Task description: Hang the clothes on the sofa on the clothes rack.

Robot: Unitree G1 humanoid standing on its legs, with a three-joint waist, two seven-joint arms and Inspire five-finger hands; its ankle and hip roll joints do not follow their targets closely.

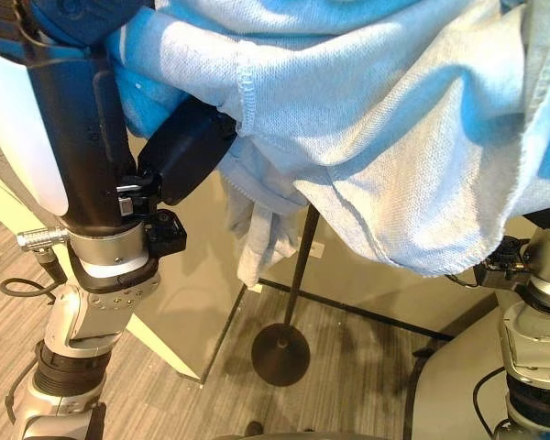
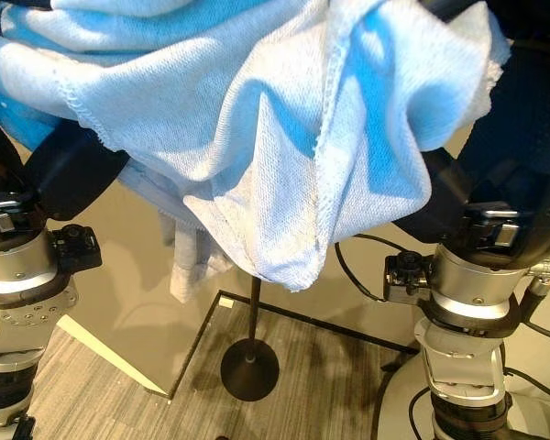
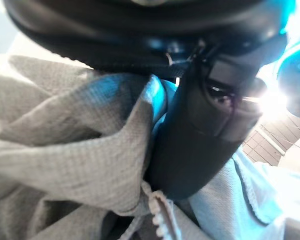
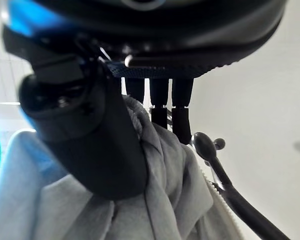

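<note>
Holding the light-blue garment raised, gripped by both left robot hand and right robot hand; next I must drape it over the rack hook above the rack stand.

One light blue knitted garment with a zipper hangs in front of the head camera, two dark hands, the left hand and the right hand, are at it, and one black rack pole rises from one round base.
</note>
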